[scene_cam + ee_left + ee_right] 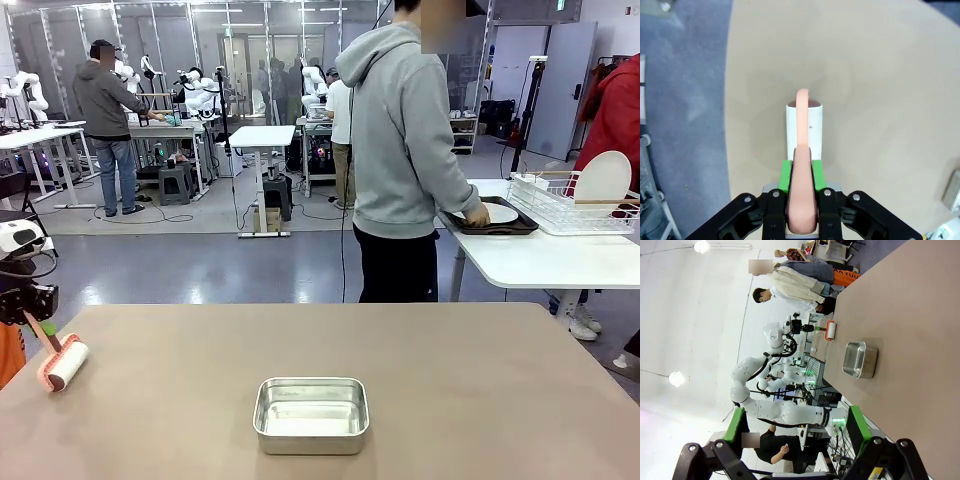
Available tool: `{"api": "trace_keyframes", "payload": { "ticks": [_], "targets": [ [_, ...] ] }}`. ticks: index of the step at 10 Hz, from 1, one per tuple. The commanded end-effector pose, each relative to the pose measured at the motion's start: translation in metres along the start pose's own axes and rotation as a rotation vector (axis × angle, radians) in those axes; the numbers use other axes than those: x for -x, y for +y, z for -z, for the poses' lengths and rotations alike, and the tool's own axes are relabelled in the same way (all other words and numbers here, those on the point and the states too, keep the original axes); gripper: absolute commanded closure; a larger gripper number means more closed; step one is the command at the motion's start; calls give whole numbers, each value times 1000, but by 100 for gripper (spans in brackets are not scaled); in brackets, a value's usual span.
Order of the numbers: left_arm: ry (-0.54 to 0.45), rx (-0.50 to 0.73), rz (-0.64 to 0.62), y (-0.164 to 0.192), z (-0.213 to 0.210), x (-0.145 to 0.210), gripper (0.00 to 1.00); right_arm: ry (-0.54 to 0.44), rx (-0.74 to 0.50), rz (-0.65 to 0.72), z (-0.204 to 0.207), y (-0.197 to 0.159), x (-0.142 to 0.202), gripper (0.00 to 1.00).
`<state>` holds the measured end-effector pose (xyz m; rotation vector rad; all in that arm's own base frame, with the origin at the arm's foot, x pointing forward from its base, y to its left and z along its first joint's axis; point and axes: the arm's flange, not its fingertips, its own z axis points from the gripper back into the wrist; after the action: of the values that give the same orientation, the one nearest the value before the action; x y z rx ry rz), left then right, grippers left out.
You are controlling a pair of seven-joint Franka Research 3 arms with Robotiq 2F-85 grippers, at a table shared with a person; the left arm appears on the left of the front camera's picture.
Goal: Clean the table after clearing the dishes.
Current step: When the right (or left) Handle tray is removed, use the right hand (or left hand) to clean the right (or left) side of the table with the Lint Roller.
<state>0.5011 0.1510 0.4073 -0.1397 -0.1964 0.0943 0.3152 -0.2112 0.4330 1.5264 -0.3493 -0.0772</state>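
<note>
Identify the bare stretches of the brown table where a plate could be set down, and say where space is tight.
The table is bare right of the steel pan and across the far strip behind it. Bare too between the pan and the lint roller. Tight only at the left edge, where the left hand holds the roller.
</note>
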Motion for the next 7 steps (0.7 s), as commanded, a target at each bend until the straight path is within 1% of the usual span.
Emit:
{"api": "trace_keyframes", "payload": {
  "ticks": [1, 2, 5, 7],
  "targets": [
    [-44, -39, 19, -17, -9, 18, 80, 1, 0, 4, 0, 4, 1, 0],
    [-76, -24, 45, -31, -35, 22, 80, 1, 0, 4, 0, 4, 1, 0],
    [-135, -119, 84, -54, -97, 40, 80, 1, 0, 4, 0, 4, 1, 0],
    [-147, -156, 91, -63, -112, 42, 80, 1, 0, 4, 0, 4, 1, 0]
  ]
}}
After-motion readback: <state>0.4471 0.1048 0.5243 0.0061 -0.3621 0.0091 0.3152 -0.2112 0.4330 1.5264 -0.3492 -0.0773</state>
